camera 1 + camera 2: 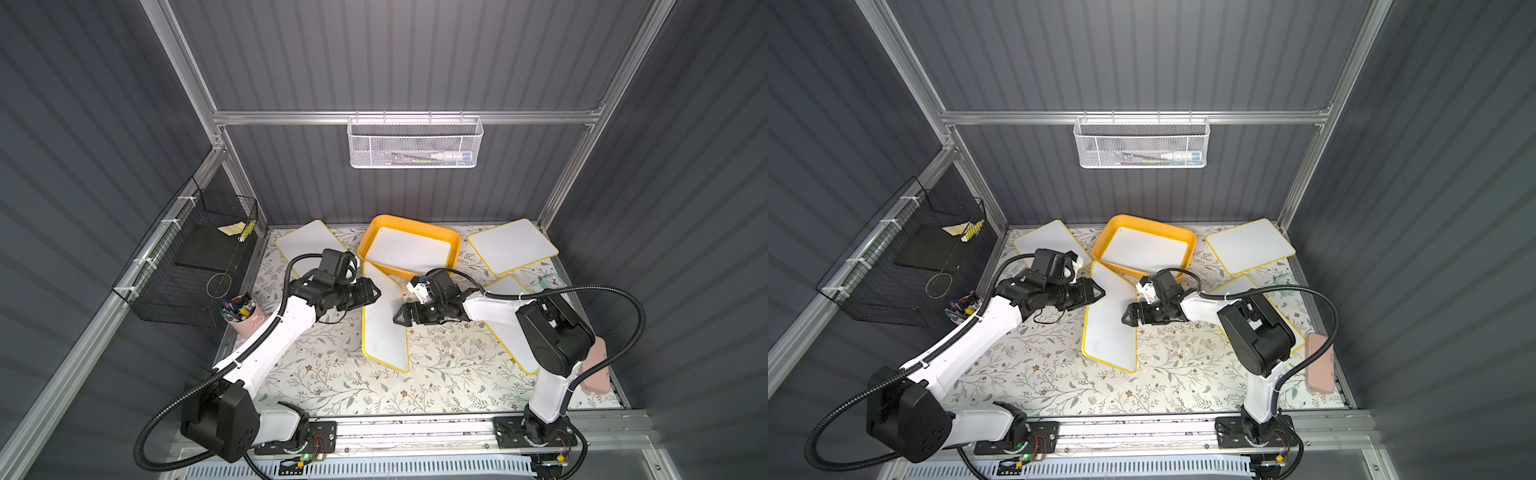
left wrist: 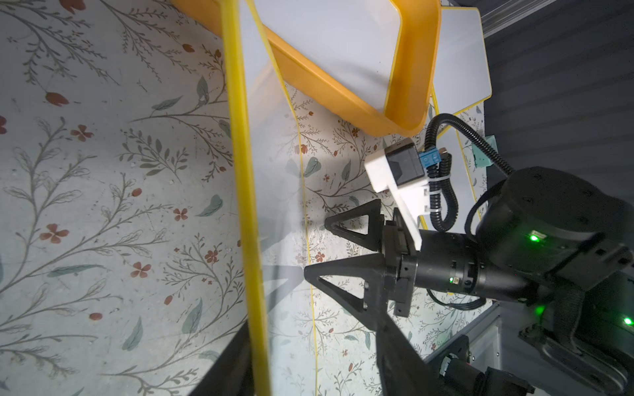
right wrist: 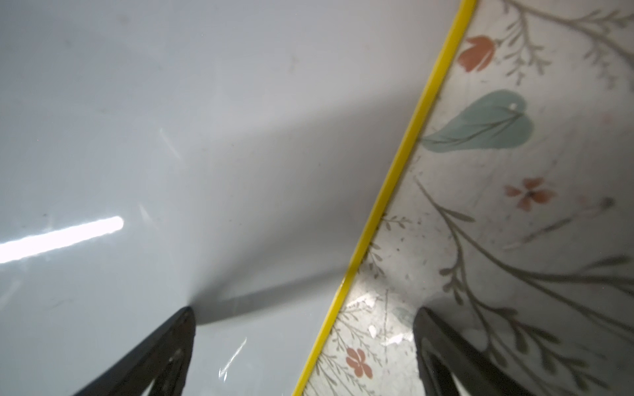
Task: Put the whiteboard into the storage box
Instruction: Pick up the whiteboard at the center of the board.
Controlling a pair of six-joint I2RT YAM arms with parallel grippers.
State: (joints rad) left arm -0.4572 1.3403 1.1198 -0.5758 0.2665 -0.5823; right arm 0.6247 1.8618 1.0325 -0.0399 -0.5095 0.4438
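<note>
1. The whiteboard (image 1: 384, 324) I want lies in the middle of the surface (image 1: 332, 386). I have one hand on each side of it.
2. Its long side runs from 12 o'clock to 6 o'clock. Its far short end points at 12 o'clock and sits just beside the near wall of the yellow box (image 1: 409, 219).
3. So the box is at 12 o'clock from the whiteboard. Another board (image 1: 409, 249) already lies flat inside it.
4. My left hand (image 1: 376, 293) is at the whiteboard's 9 o'clock edge, up near the far end. From this hand the whiteboard lies at 3 o'clock. The yellow edge runs between its two fingers (image 2: 398, 363). They are partly apart, and I cannot tell if they pinch the edge yet.
5. My right hand (image 3: 305, 312) is at the 3 o'clock edge. It is spread wide. One finger tip looks to touch the white face and the other is out over the bare surface, so it holds nothing.
6. Both hands are about as near. I think the left one has to grip first. Then the far end has to go up over the box wall, toward 12 o'clock.
</note>
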